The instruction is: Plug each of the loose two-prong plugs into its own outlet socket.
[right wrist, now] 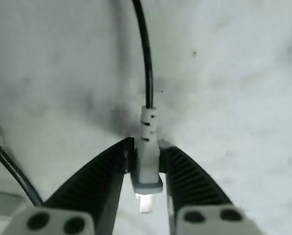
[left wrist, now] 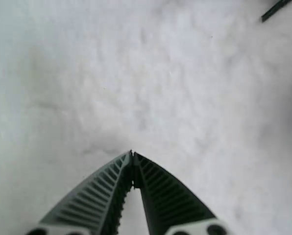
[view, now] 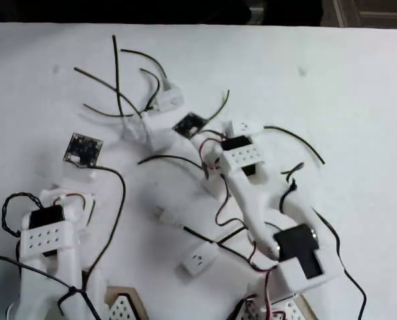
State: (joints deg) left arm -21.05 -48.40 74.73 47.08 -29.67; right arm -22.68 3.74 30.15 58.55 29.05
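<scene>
— Fingers (right wrist: pixel 102 178) of the right gripper (right wrist: pixel 147 145) are clenched on a white plug (right wrist: pixel 147 164), low over the desk (right wrist: pixel 244 73). Its black cable (right wrist: pixel 145 58) runs away from the wrist. What worries you?

— A metal prong (right wrist: pixel 145 203) shows at the wrist end, so the plug seems to face back into the gripper. Pushed at a socket like that, it would not go in; I think it needs turning or regripping. The hold is on its smooth sides, so the cable's pull could swivel it.

— And the socket?

— From above, the socket block (view: pixel 200 259) lies loose toward the front of the desk, near the right arm (view: pixel 252 193). Pressed unbraced, it may slide. The left gripper (left wrist: pixel 132 157) has its fingers (left wrist: pixel 102 191) pressed together on nothing above bare desk, so nothing steadies the block.

— Counts?

— Two arms, two grippers. One plug held. One block that is plainly a socket. In the far tangle are a farther white piece (view: pixel 168 100) and a nearer white piece (view: pixel 153 121), and mid-desk there is a small white piece (view: pixel 161 213). Whether those are plugs or sockets, I cannot tell. The black leads (view: pixel 116 73) cross too much to count.
</scene>
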